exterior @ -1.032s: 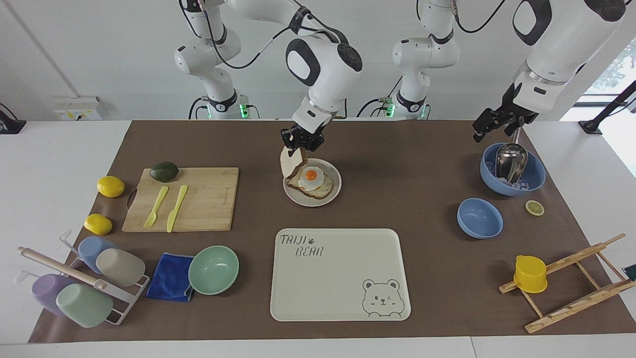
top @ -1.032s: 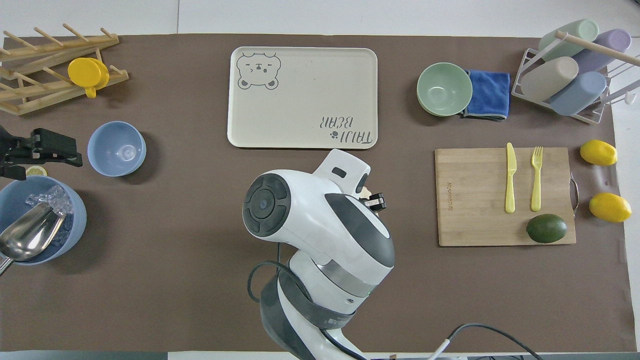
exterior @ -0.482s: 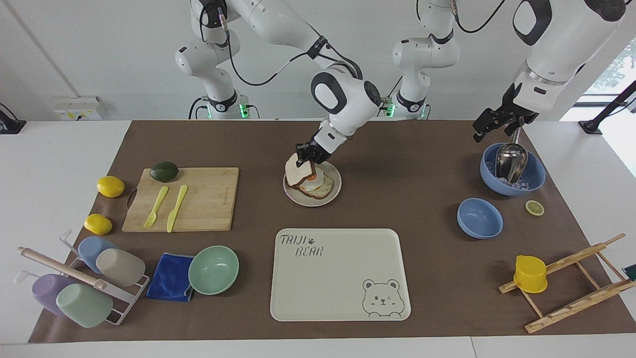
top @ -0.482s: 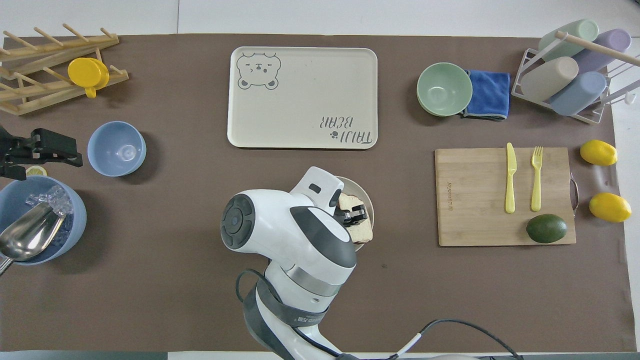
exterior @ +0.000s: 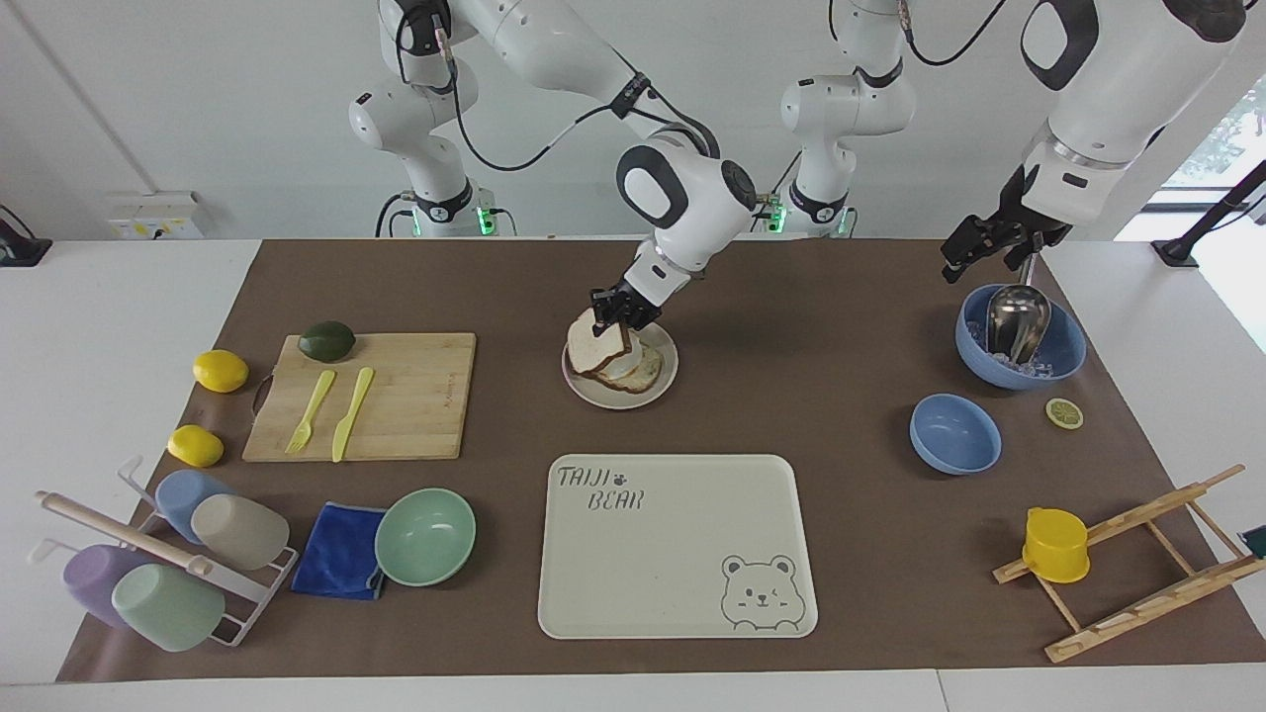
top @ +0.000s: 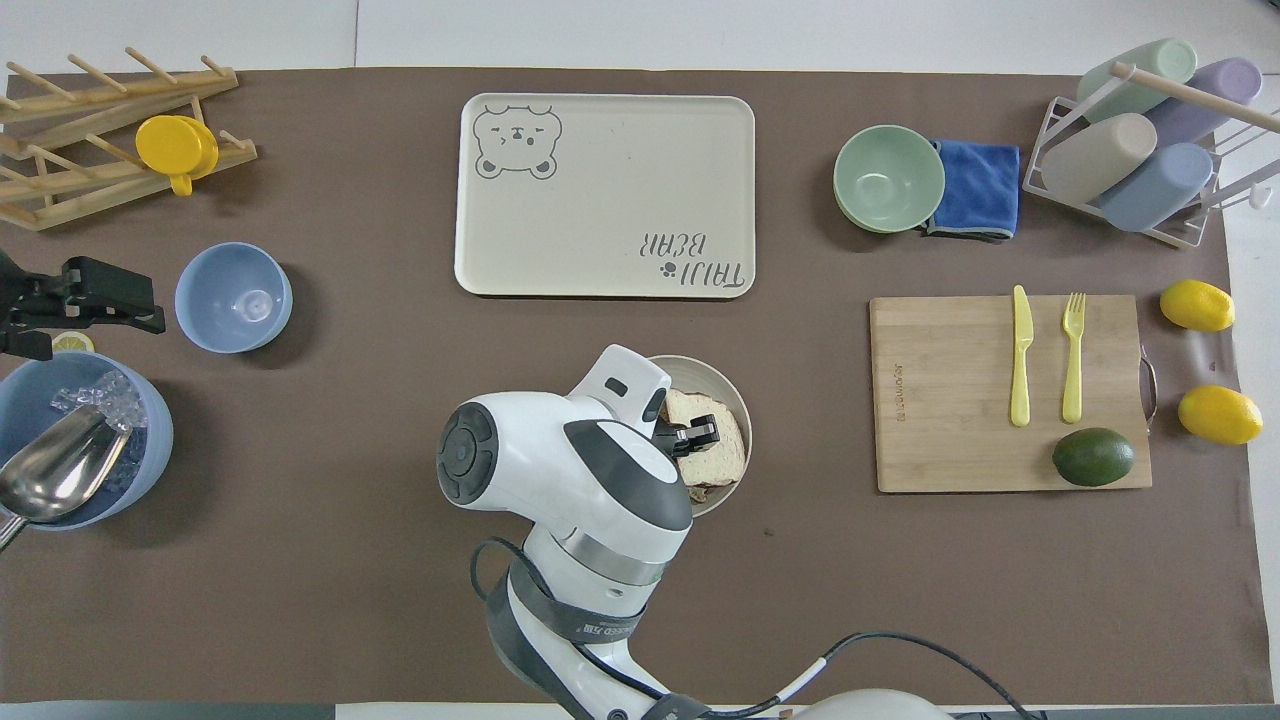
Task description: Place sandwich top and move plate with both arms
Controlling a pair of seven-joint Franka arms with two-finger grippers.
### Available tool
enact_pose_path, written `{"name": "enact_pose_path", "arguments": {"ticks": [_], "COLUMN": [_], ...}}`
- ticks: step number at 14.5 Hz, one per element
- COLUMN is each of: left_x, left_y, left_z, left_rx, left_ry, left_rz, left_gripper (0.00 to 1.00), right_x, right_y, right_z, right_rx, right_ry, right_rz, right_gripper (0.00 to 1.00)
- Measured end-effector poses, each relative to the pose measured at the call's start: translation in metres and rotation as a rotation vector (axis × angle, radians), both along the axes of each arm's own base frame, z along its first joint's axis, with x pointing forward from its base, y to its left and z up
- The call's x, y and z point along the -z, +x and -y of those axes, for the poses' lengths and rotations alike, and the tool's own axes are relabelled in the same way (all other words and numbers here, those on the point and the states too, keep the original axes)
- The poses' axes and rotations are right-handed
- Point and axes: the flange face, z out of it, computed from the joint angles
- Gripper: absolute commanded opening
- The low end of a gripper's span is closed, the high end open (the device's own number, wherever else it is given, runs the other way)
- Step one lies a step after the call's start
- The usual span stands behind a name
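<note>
The sandwich top (exterior: pixel 596 343) was held on the stack of toast on the plate (exterior: pixel 665 382), set slightly toward the right arm's end so that the lower slice showed past its edge; the egg's white showed beside it. You could judge the placing as all but done, though the slice was still held tilted, one edge up, and the release and the two-arm move of the plate remained to be done. The plate stood on the tabletop (exterior: pixel 811 326) nearer to the robots than the bear-printed tray (exterior: pixel 682 583). Your right gripper (exterior: pixel 615 310) was pinching the slice at its edge nearest the robots, the fingers pressed onto the crust, with the wrist tilted and the forearm slanting down from over the middle of the tabletop. Your left gripper (exterior: pixel 979 247) waited in the air over the blue bowl (exterior: pixel 1068 351) holding ice and a metal scoop (exterior: pixel 1017 321), its fingers spread and holding nothing.
</note>
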Motion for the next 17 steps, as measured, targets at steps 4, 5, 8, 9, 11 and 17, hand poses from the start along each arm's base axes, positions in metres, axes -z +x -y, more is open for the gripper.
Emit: {"name": "enact_pose_path", "arguments": {"ticks": [4, 5, 8, 9, 11, 17], "left_x": [0.000, 0.000, -0.001, -0.002, -0.002, -0.003], "left_y": [0.000, 0.000, 0.002, 0.002, 0.003, 0.004], "left_z": [0.000, 0.000, 0.000, 0.000, 0.000, 0.000], "left_rx": [0.000, 0.000, 0.000, 0.000, -0.001, -0.001], "left_ry": [0.000, 0.000, -0.001, -0.001, -0.001, -0.002], "left_rz": [0.000, 0.001, 0.015, 0.018, 0.024, 0.036], "left_gripper": [1.00, 1.00, 1.00, 1.00, 1.00, 1.00], "right_x": [0.000, 0.000, 0.004, 0.004, 0.005, -0.044], "right_y": [0.005, 0.007, 0.015, 0.017, 0.018, 0.041], "right_z": [-0.003, -0.003, -0.003, -0.002, -0.004, -0.005], "right_rx": [0.049, 0.066, 0.105, 0.114, 0.137, 0.257], "right_ry": [0.051, 0.071, 0.143, 0.164, 0.204, 0.434], "right_rz": [0.045, 0.054, 0.061, 0.062, 0.049, 0.059], "right_gripper": [0.36, 0.49, 0.92, 0.99, 1.00, 1.00]}}
